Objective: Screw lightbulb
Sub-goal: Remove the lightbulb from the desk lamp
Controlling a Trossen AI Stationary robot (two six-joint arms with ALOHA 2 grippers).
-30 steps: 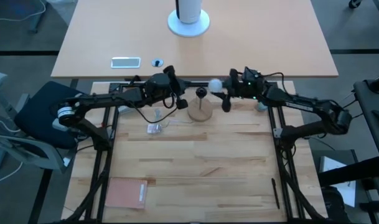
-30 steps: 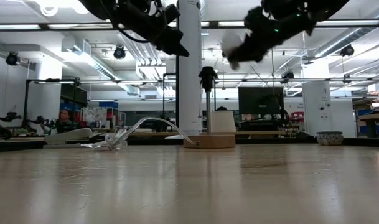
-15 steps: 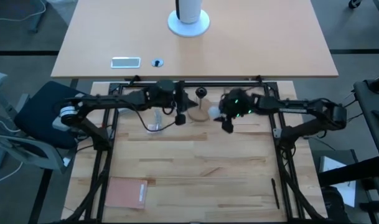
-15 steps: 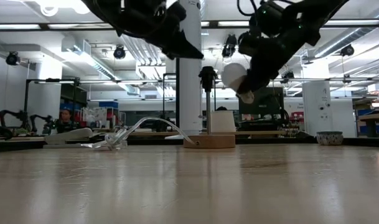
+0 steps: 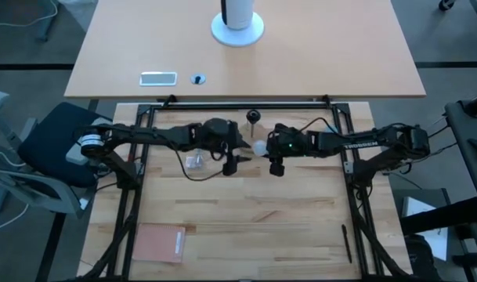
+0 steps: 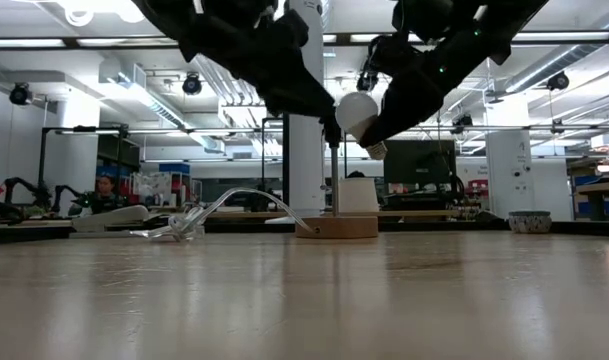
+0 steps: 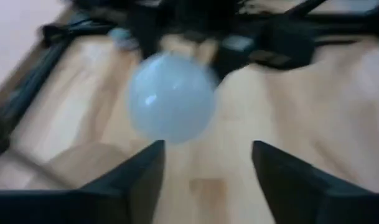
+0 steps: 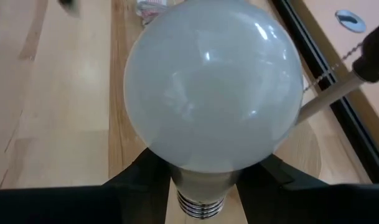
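Note:
The lightbulb (image 8: 214,87), frosted white with a grey screw base (image 6: 376,150), hangs in the air in my right gripper (image 5: 265,149), just in front of the black socket stem (image 5: 254,117). The stem stands on its round wooden base (image 6: 336,227). My left gripper (image 7: 208,168) is open, its fingers a little short of the globe (image 7: 172,96) and facing it, touching nothing. In the high view the two grippers meet nose to nose at the table's middle, with the left gripper (image 5: 236,154) left of the bulb (image 5: 258,146). My right gripper pinches the lightbulb's tapering neck (image 8: 205,180), just above the grey screw base, between its two fingers. The fingers come from the table's right, slanting down. The bulb is lifted clear and tilted: its globe points toward the left gripper and its screw base down and back.
A crumpled clear plastic wrapper (image 5: 195,162) lies left of the wooden base. A brown pad (image 5: 160,243) sits near the front left and a black pen (image 5: 348,243) at the front right. A white cylinder stand (image 5: 238,23) is on the far table.
My right gripper has carried the lightbulb down, toward the table's near edge and leftward, from beside the socket's far right to in front of it. My left gripper has come down and toward the near edge, opening as it nears the bulb from the left.

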